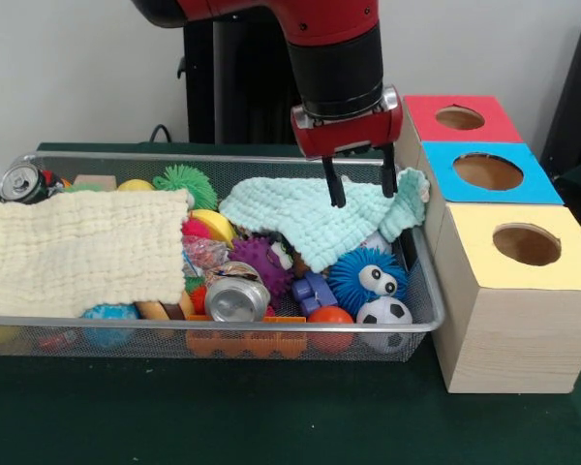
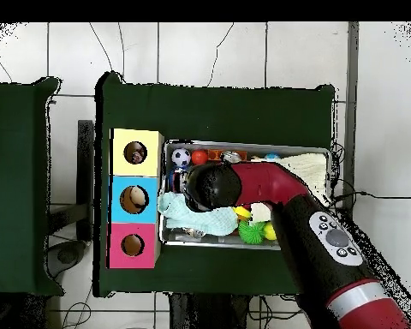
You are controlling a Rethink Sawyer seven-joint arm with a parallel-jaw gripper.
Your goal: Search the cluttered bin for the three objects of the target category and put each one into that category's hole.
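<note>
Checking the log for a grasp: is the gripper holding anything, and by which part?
Probably nothing: the gripper is open, fingers straddling the raised right part of the mint cloth in the wire bin, not visibly pinching it.

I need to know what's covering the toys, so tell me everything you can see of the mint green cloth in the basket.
The mint green cloth is a soft, waffle-textured fabric, crumpled and draped over toys at the wire basket's end nearest the boxes. One corner rides up at the rim beside the blue-topped box. The open end effector reaches down at its raised edge.
</note>
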